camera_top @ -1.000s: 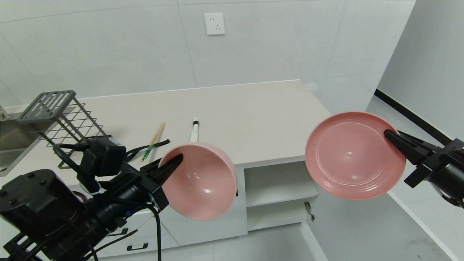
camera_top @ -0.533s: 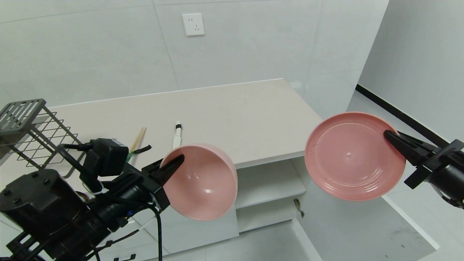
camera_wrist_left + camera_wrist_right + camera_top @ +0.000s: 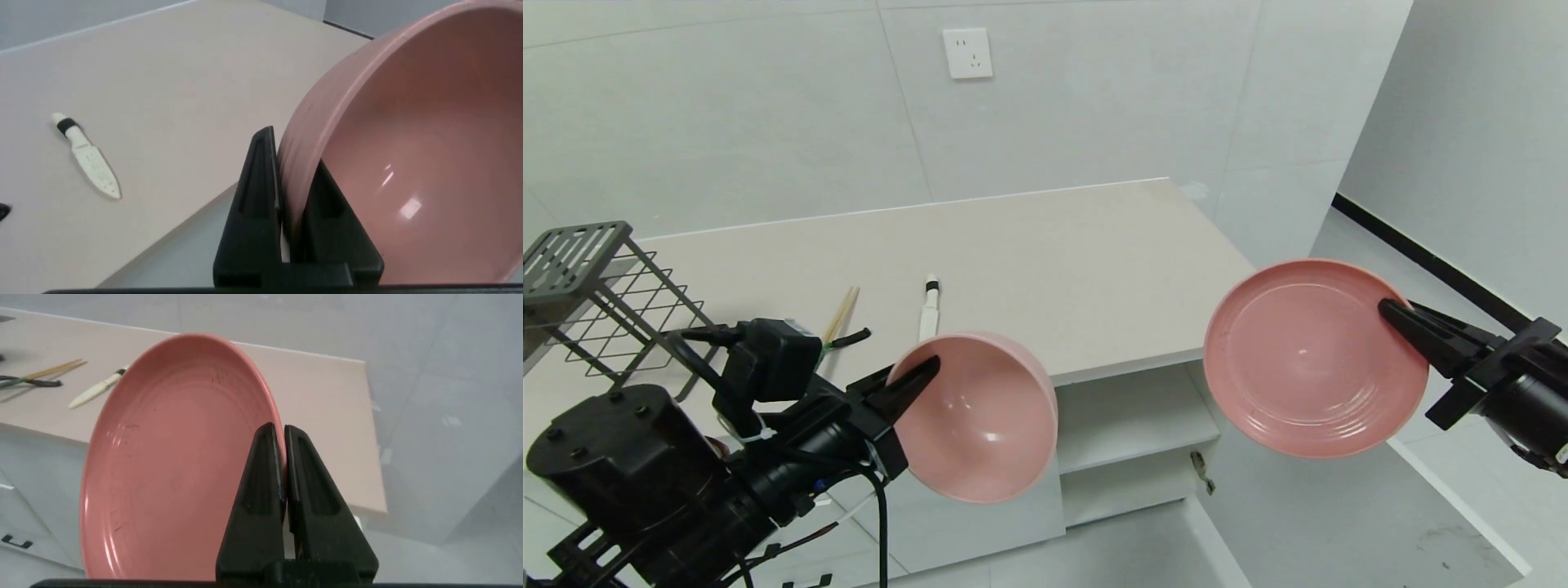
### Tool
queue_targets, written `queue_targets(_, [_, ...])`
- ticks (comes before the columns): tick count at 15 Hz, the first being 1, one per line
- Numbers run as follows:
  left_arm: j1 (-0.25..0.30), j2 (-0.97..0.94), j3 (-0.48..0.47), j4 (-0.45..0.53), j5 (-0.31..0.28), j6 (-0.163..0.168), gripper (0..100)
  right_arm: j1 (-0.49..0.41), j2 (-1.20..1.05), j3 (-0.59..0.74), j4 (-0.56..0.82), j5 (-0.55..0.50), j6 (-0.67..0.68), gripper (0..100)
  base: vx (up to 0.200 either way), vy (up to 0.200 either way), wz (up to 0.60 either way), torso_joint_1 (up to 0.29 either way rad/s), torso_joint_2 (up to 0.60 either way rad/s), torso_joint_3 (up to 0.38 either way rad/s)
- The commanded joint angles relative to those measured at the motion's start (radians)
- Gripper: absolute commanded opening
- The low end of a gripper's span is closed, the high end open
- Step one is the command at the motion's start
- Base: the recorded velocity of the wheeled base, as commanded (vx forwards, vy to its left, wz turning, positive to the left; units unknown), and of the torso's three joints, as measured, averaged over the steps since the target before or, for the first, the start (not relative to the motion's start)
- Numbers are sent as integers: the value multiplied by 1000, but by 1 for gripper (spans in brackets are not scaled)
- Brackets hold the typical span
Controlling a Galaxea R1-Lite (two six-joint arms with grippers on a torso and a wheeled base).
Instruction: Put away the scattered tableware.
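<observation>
The left gripper (image 3: pixel 925 367) pinches the rim of a pink bowl (image 3: pixel 980 425), one finger inside the wall and one outside. The bowl hangs in the air at about 7 o'clock in the head view, just off the front edge of the worktop (image 3: pixel 1054 253). It is tipped on its side, with its mouth facing up and back toward the robot and its left.

The right gripper (image 3: pixel 1388 310) is clamped on the edge of a pink plate (image 3: pixel 1298 359) at about 4 o'clock, clear of the worktop's corner and above the floor. The plate stands steeply tilted with its eating face turned back toward the head camera. It is held at its 3 o'clock rim.

Both pieces look stiff, light and glossy, probably melamine. A thin rim pinch suits them, though either could swivel between the fingers if swung fast, so a slow carry seems wise.

A small white knife (image 3: pixel 928 306) lies on the worktop with its long axis running 12 to 6 and its dark-banded end at 12. Chopsticks (image 3: pixel 841 312) lie beside it, slanting from 1 to 7. A wire rack (image 3: pixel 596 286) stands at 9 o'clock. An open cupboard shelf (image 3: pixel 1127 416) sits under the worktop between the bowl and the plate.
</observation>
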State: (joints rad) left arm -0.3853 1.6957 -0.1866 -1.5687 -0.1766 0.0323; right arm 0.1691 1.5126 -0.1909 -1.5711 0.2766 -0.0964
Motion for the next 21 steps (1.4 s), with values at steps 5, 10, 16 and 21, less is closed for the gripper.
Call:
queue_targets(5, [0,1,1,-2,0,0,0,0,3,7,0,0,-2,0,0,0,0,0,0,0])
queue_targets(10, [0,-10,9,-2,0,1,0,0,1,7,0,0,-2,0,0,0,0,-149,293,147])
queue_targets(16, [0,-11,19,-2,0,0,0,0,3,8,0,0,-3,0,0,0,0,-275,539,266])
queue_targets(21, [0,-22,47,-2,0,0,0,1,3,11,0,0,-13,0,0,0,0,-266,516,249])
